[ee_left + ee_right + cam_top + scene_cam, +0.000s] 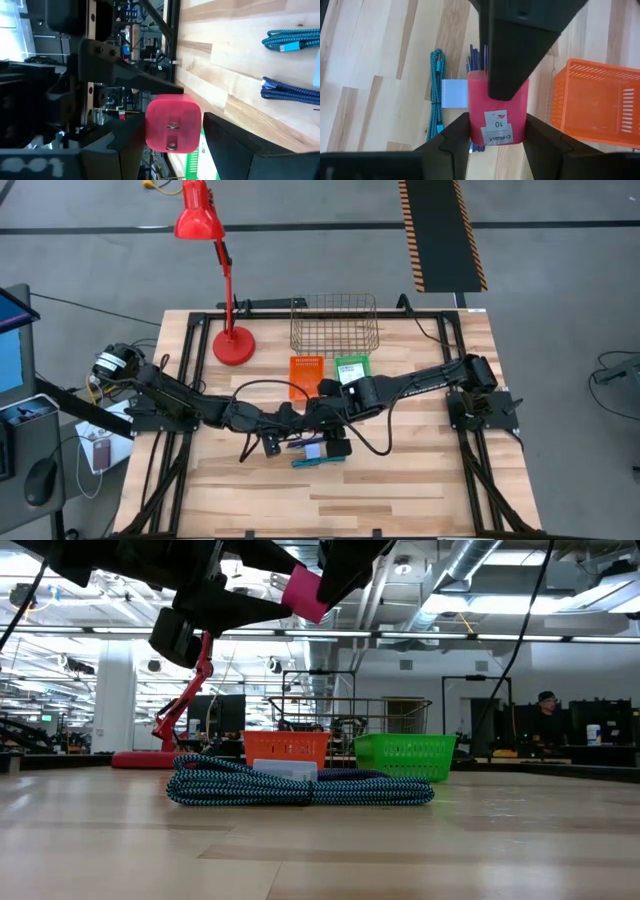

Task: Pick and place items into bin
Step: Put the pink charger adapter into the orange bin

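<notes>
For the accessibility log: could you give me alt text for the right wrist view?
A red-pink plug-shaped block with a small white label is clamped between dark fingers above the wooden table. Below it lie a coiled teal braided cable and a white card; an orange basket stands beside them.

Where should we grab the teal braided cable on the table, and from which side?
Take the teal cable at mid-length, from straight above, with the fingers spanning its narrow width. It lies flat on the table as a long, low folded hank, so a side approach would probably find little to bite. Stay clear of the white tag beside it. The right gripper holds the pink block; the left gripper's fingers are around it but not yet closed on it.
</notes>
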